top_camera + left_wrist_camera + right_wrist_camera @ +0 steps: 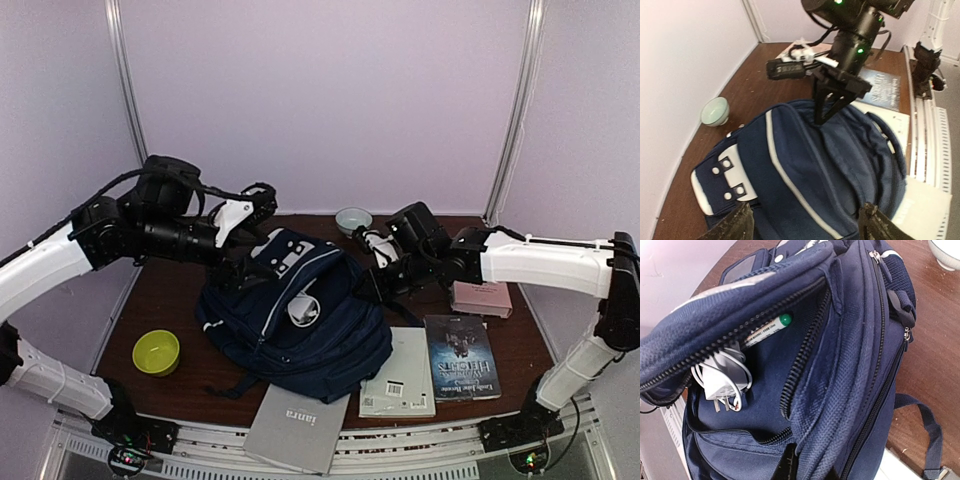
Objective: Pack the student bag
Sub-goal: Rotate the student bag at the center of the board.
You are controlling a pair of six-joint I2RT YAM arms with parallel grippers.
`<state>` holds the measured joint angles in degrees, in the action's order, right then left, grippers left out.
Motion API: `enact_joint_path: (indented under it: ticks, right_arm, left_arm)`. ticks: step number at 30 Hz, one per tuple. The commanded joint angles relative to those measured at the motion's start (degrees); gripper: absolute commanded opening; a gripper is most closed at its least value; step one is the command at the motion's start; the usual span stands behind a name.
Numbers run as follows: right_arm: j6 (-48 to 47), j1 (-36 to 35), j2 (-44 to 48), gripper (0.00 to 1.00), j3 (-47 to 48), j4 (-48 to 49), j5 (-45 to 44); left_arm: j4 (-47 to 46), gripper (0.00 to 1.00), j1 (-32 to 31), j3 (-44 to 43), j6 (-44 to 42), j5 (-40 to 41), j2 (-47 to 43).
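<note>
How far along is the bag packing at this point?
Done: a white charger and a green-capped marker sit in an open pocket of the student bag. In hand: the right gripper pinches the pocket's fabric; the left gripper hangs open above. Left: grey book, white booklet, dark novel and pink book lie outside.

Student bag (300, 320) fills the middle of the table (170, 300).

- Its zip compartment (775, 375) gapes. The right claw (830, 112) pinches the fabric at the edge, and that arm blocks the bag's right flank.
- Inside, a white charger with cable (720, 382) and a green-capped marker (767, 327) crowd one end. The rest of the cavity is free.
- Left claw (805, 220), jaws apart, hangs over the bag's handle end.
- Left of bag: bare wood, only a green bowl (156, 352).
- Right of bag: white booklet (400, 375) touching it, then a dark book (461, 357) and a pink book (482, 297).
- Near side of bag: grey notebook (297, 428).
- Behind bag: pale bowl (353, 219).
</note>
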<state>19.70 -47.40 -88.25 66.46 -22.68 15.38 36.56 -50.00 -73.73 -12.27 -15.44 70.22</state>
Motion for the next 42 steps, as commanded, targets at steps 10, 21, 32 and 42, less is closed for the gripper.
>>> enact_joint_path:
  ticks: [10,21,32,42]
  right_arm:
    - [-8.3,10.5,-4.5,0.23,8.8,-2.3,2.4]
    - [-8.2,11.2,3.2,0.75,4.5,-5.0,-12.6]
    - [8.3,7.8,17.3,0.78,-21.2,12.5,0.4]
    - [14.1,5.8,7.9,0.64,-23.3,28.6,9.6]
  left_arm:
    - [-0.3,0.71,10.8,5.1,-7.5,4.1,3.4]
    - [-8.9,0.83,27.8,10.5,23.4,2.9,11.8]
    - [-15.4,0.98,30.7,8.1,28.0,1.5,26.4]
    - [-20.2,0.85,30.6,17.4,31.4,-3.9,23.9]
